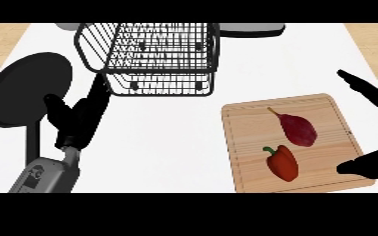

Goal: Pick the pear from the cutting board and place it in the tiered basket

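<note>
A dark red pear (298, 128) lies on the wooden cutting board (247, 145) at the right, its stem pointing to the upper left. Just below it on the same board is a red bell pepper (283, 163). The black wire tiered basket (159, 55) stands at the top centre. My right hand (360, 86) comes in at the right edge and is open; its fingers show above the board's far right corner and its thumb by the board's near right corner, apart from the pear. My left hand (77, 122) rests open at the left, fingers up, below the basket's left side.
A black round pan (29, 87) with a handle sits at the far left, beside my left hand. A grey object (251, 28) lies behind the basket at the top. The white counter (170, 140) stretches between the basket and the board.
</note>
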You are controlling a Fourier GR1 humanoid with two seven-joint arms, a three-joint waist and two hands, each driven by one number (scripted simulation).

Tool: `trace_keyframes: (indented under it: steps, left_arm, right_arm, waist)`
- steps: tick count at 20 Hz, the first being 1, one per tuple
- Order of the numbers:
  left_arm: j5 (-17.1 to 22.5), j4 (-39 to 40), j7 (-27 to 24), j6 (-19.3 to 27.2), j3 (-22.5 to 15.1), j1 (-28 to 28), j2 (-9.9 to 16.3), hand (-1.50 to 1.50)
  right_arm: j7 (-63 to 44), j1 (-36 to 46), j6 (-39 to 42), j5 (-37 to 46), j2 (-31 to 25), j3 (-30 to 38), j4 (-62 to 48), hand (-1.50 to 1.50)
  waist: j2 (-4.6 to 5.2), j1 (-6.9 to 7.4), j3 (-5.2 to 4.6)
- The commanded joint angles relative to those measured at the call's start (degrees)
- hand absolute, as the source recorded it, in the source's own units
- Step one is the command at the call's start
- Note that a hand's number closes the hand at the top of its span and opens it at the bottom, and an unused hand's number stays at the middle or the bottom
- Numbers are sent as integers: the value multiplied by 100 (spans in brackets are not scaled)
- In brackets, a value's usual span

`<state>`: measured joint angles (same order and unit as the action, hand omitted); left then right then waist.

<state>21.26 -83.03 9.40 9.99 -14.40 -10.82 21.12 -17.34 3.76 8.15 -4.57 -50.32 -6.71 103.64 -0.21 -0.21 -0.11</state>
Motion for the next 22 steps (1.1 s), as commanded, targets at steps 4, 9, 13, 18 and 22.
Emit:
trace_keyframes:
  steps: [4, 9, 13, 18, 22]
  left_arm:
    - [-1, -61, -27, -326, 9, -44, -152, 0]
    - [-267, -150, -4, -248, -71, 33, -393, 0]
    - [-223, 239, -113, -501, 78, -115, -520, 0]
    - [-523, -81, -142, -371, 27, 184, -661, 0]
    - [-525, -372, 367, -417, 224, 132, -577, 0]
  right_arm:
    - [-1523, 50, -269, 1095, 408, -843, 732, -150]
    - [-1999, 281, -36, 1549, 889, -1170, 588, -150]
    - [-1832, 99, 36, 1824, 1232, -1334, 343, -150]
    - [-1316, -365, 42, 2407, 1234, -1172, -8, -150]
    - [-1129, -257, 30, 2629, 1518, -905, -379, -150]
  waist:
    - [14, 11, 6]
    - [18, 32, 9]
    - [26, 17, 9]
    - [19, 9, 12]
    - [17, 21, 13]
